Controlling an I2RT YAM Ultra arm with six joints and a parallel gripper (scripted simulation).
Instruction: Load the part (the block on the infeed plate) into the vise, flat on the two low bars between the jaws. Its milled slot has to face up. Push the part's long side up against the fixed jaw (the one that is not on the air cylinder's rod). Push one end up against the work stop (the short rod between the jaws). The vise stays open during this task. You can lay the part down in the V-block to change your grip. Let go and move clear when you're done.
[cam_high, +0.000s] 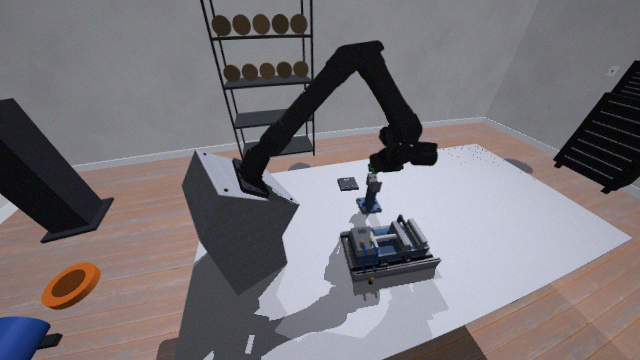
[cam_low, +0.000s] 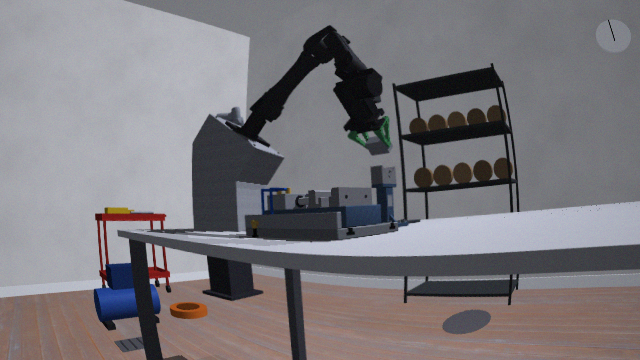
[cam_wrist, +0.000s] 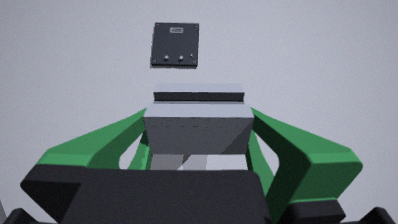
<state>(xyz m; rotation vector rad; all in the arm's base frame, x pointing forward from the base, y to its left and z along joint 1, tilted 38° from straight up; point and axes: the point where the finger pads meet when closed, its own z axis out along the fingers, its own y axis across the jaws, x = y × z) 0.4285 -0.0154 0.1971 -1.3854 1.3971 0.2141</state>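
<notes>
My gripper is shut on the part, with green fingers on its two ends. The part, a grey block, hangs in the air. In the wrist view its slot shows as a dark line across the upper part of the block, running from finger to finger. The V-block stands on a blue post below the gripper. The vise is open: the fixed jaw stands apart from the moving jaw on the cylinder's rod. The low bars and work stop cannot be made out.
The dark infeed plate lies behind the V-block post with no block on it. Blue hoses rise at the air cylinder's end of the vise. The vise base has a raised front rail.
</notes>
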